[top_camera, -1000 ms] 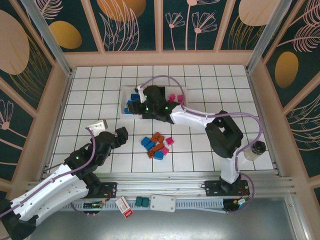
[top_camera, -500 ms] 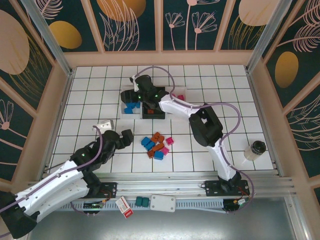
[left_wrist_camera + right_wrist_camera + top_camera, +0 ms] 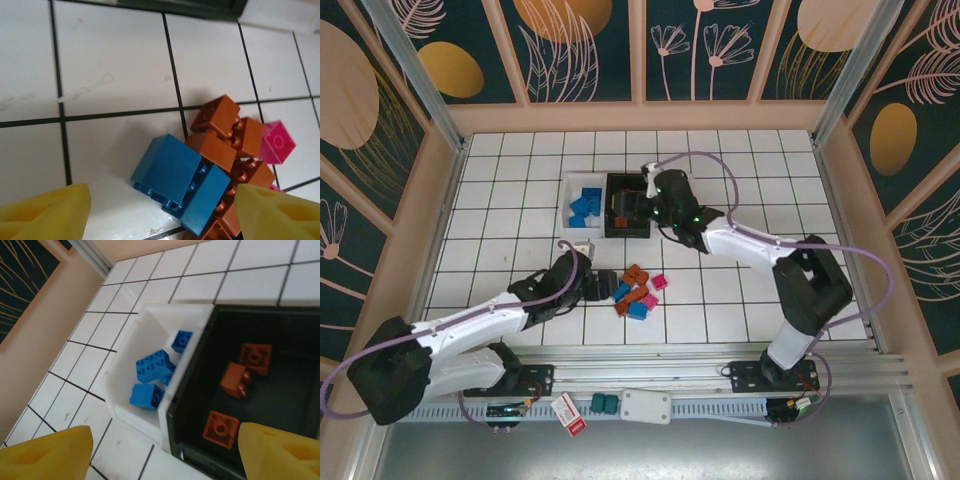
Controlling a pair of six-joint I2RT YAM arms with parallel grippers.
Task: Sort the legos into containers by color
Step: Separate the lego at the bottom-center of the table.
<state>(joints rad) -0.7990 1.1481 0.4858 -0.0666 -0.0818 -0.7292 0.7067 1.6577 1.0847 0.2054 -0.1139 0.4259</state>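
— Where were the legos found?
— A loose pile [image 3: 638,292] was seen just ahead of the left pincer [image 3: 162,214], with a blue brick [image 3: 170,167] between its spread fingers.
— And the right pincer [image 3: 162,452]?
— It was seen open and empty. Below it, orange-brown bricks [image 3: 236,380] were seen in the black bin [image 3: 280,390] and blue bricks [image 3: 155,367] in the white bin [image 3: 145,335] alongside.

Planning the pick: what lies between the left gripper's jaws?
Blue plastic lego bricks on the white tile, touching orange-brown plastic bricks, between the left gripper's open jaws; the left wrist view shows it.
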